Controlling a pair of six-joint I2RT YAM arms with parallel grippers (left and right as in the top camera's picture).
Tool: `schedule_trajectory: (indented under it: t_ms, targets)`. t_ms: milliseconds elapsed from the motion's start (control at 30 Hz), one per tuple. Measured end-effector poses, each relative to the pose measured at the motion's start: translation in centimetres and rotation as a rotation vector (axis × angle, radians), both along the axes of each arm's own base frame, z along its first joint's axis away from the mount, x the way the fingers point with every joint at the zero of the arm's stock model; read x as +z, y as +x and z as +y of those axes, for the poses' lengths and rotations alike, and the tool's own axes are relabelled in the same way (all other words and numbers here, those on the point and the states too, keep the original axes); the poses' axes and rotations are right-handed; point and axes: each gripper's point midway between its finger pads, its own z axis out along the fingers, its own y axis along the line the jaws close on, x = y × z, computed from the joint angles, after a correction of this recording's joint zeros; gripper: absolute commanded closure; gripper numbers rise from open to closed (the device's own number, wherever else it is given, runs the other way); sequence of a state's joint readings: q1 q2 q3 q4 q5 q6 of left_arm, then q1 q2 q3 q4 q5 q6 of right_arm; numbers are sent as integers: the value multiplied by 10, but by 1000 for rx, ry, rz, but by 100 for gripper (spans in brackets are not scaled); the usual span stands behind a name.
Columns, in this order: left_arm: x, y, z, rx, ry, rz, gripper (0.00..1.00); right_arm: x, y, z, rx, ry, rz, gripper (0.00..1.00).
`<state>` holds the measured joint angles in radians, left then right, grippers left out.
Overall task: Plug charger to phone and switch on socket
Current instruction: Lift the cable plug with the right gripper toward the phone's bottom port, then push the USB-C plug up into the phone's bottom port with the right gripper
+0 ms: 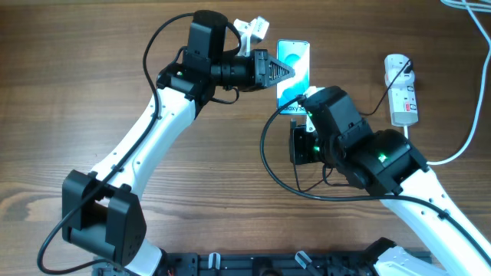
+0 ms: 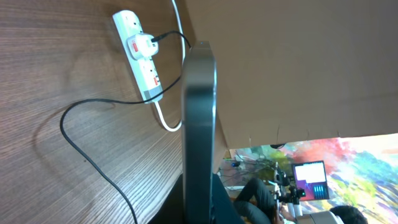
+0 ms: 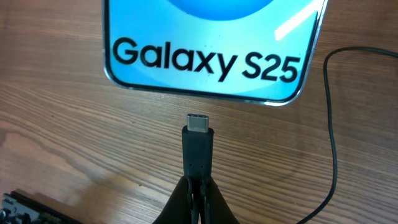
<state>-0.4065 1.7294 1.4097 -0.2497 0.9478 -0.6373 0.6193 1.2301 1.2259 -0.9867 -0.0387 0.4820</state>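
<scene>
The phone [image 1: 294,67] faces up with its cyan screen at the top middle of the table. My left gripper [image 1: 285,72] is shut on its left long edge. In the left wrist view the phone [image 2: 199,118] shows edge-on between the fingers [image 2: 202,210]. My right gripper [image 3: 198,186] is shut on the charger's connector [image 3: 198,142]. The metal tip points at the phone's bottom edge [image 3: 205,59], a small gap short of it. In the overhead view the right gripper [image 1: 304,106] is mostly hidden under its wrist. The white socket [image 1: 401,92] lies at the right with the charger's plug [image 1: 400,70] in it.
The thin black cable [image 1: 270,165] loops across the table from the socket [image 2: 140,53] past my right arm; it also shows in the right wrist view [image 3: 333,130]. The thick white cord [image 1: 468,146] runs along the right edge. The white part behind the left gripper is the arm's own camera mount.
</scene>
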Motion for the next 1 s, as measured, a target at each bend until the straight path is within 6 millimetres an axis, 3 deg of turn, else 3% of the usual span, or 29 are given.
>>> schedule_trajectory:
  t_ms: [1000]
  targets:
    - [2,-3,-1,-19,-12,5,96,3,3,3,-26,30,-1,96]
